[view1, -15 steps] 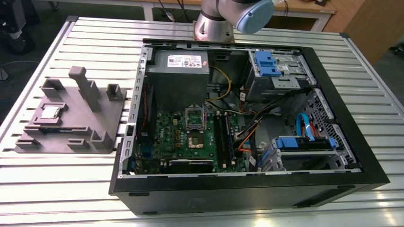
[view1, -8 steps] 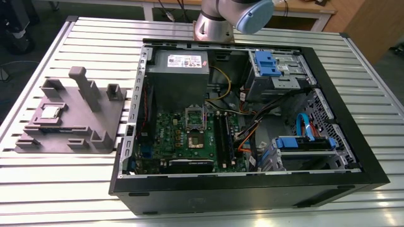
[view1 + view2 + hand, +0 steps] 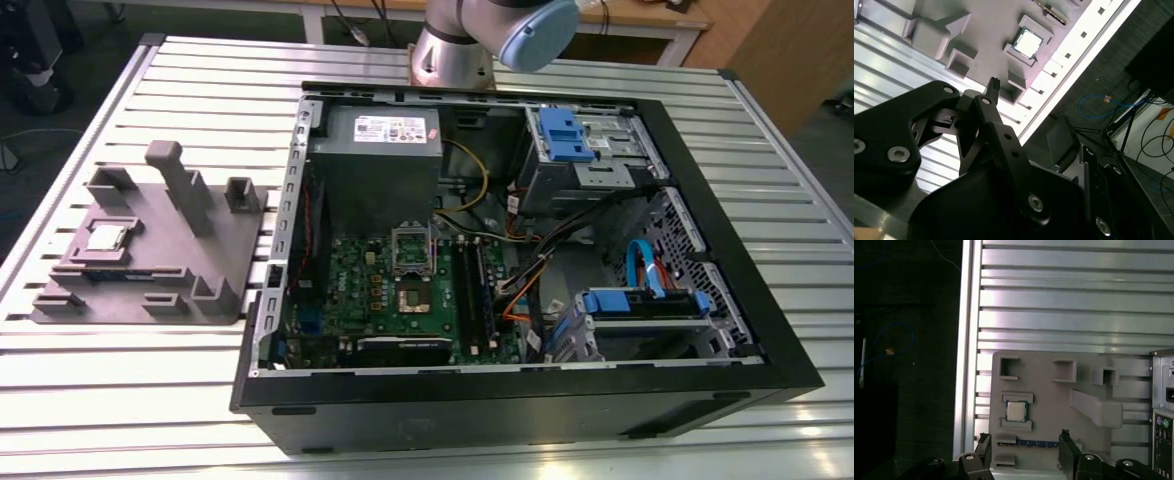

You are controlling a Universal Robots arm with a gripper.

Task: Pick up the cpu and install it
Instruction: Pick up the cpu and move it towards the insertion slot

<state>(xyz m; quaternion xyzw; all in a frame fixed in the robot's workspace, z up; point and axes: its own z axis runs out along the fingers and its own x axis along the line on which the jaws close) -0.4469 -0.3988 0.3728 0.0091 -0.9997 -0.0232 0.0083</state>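
Note:
The cpu [image 3: 107,237], a small silvery square chip, lies flat in a recess of the grey fixture block [image 3: 200,265] on the table, at the exterior view's left. Both wrist views look down on it: cpu [image 3: 1016,411] and cpu [image 3: 1028,42]. My gripper [image 3: 1024,447] hangs above the fixture, open, its two black fingers [image 3: 1066,446] spread wider than the chip and holding nothing. One fingertip [image 3: 995,84] points toward the fixture's edge, well clear of the chip. The motherboard's open socket [image 3: 415,272] sits inside the computer case [image 3: 534,385].
The open case holds a green motherboard [image 3: 350,275], a grey power supply [image 3: 380,140], blue drive bays [image 3: 567,135] and loose cables. The fixture has upright posts [image 3: 180,180] around the chip. The slatted metal table [image 3: 134,380] ends just past the fixture. The arm's base [image 3: 461,45] stands behind the case.

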